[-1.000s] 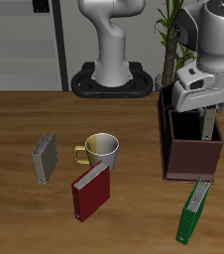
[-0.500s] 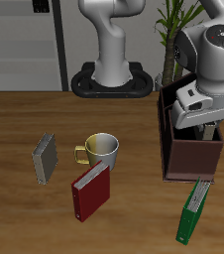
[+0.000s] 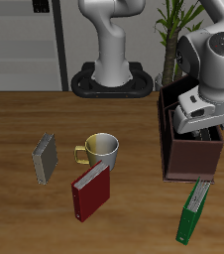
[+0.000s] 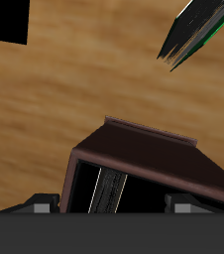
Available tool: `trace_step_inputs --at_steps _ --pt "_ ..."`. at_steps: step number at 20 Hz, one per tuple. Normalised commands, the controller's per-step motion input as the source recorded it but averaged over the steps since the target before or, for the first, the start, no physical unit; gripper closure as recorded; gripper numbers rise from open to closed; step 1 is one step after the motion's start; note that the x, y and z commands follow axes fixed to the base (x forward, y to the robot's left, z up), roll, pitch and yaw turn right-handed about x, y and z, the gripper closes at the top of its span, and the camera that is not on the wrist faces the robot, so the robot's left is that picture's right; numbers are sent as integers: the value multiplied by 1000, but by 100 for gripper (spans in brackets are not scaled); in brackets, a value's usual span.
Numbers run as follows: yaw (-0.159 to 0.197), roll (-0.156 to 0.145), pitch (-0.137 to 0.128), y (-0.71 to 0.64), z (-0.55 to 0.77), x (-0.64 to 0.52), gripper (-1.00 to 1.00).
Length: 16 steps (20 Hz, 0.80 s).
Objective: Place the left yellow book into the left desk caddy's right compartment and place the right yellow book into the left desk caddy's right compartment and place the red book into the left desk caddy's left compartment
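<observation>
So counting up what's on the bench (image 3: 25,213): one dark maroon left desk caddy (image 3: 193,157), one red book (image 3: 90,190), one green book (image 3: 192,211), one yellowish mug (image 3: 98,150), and only one grey-covered yellow book (image 3: 46,158) lying out in the open, over beside the mug and well apart from the caddy. A second thin grey book (image 4: 110,190) shows up in the wrist view, standing on edge inside one of the caddy's compartments, though I can't tell which compartment from here, and I honestly can't say which of the two yellow books is which. The red book lies near the bench's front edge, touching or just beside the mug. The green book sits just in front of the caddy, nearer the front edge, and in the wrist view it's cut off by the frame (image 4: 195,30). There's also a potted plant (image 3: 173,30) behind the caddy, mostly hidden by the arm. The pincer (image 3: 207,127) hangs right over the caddy's open top, its tips partly lost against the dark interior, so how far it's open I can't tell; the wrist view only shows two grey bits at the frame's edge and the grey book in the caddy visible between them.
</observation>
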Motion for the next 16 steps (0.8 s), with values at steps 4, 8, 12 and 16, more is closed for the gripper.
trace_step_inputs --at_steps 4,8,12,16 --pt "13 40 -18 186 190 -117 -100" --pt "-21 8 -18 25 208 -117 -100" --pt "-27 21 -46 -67 381 -239 -100" --pt "-39 17 -100 -279 461 -296 -100"
